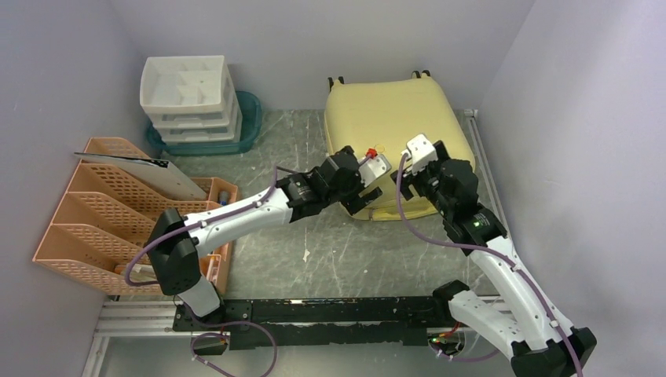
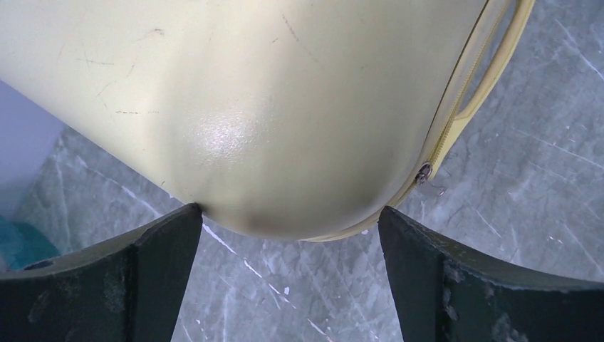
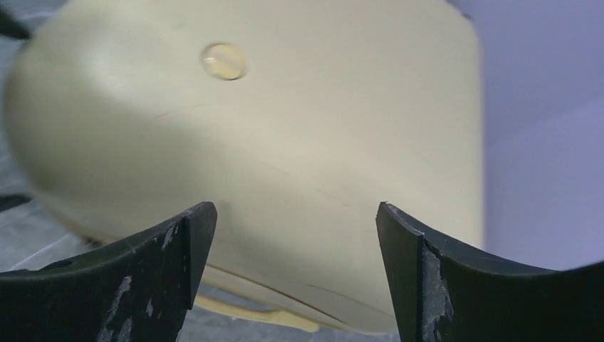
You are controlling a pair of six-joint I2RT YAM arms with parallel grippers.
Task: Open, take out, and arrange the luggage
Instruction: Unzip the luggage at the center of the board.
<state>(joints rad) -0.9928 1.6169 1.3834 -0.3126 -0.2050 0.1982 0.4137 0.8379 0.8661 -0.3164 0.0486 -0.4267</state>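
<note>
Presently I find the luggage (image 1: 389, 118) lying closed at the counter's (image 1: 298, 251) far right, its near edge just ahead of both open, empty hands: left hand (image 2: 290, 221) at the corner, nearest the zip pull (image 2: 426, 174), right hand (image 3: 295, 214) alongside.

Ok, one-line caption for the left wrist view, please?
Open left pincer framing a rounded corner of the pale yellow luggage, zipper pull at right, grey table beneath.

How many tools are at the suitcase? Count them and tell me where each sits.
2. The left tool is open at the near corner of the suitcase, beside the zipper pull. The right tool is open, facing the shell farther right. None seems hidden.
</note>
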